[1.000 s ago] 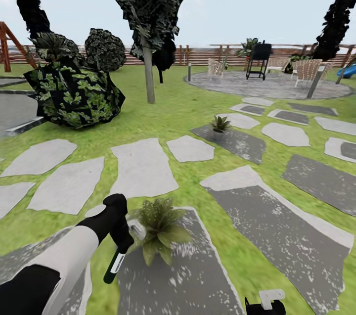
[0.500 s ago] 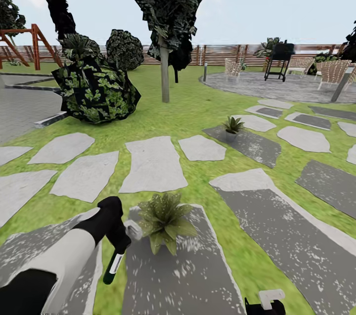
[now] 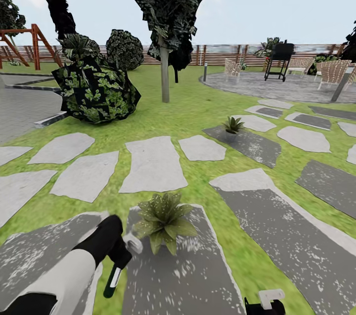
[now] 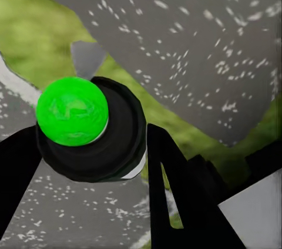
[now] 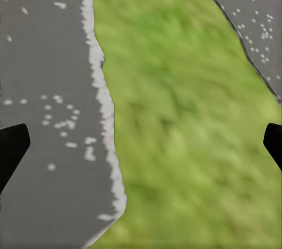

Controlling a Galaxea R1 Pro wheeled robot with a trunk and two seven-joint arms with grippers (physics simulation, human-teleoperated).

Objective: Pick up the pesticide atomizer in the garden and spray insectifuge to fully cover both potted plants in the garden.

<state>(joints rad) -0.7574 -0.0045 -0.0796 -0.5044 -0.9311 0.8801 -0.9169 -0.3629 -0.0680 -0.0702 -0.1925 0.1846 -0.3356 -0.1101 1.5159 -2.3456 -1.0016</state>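
My left gripper (image 4: 88, 161) clamps the atomizer (image 4: 94, 128) around its body, beside the near plant (image 3: 162, 220). It's probably light, rigid and slick. My right gripper (image 5: 141, 143) stands wide, empty.

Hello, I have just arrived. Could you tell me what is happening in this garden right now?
A two-armed robot stands on the grey stepping slabs of a lawn. Its left end effector is closed on the pesticide atomizer, a small dark bottle, held right beside the nearer potted plant, apparently to spray it. In the left wrist view the bottle sits between the fingers. The second potted plant waits farther off on another slab. The right end effector hangs low, open and empty.
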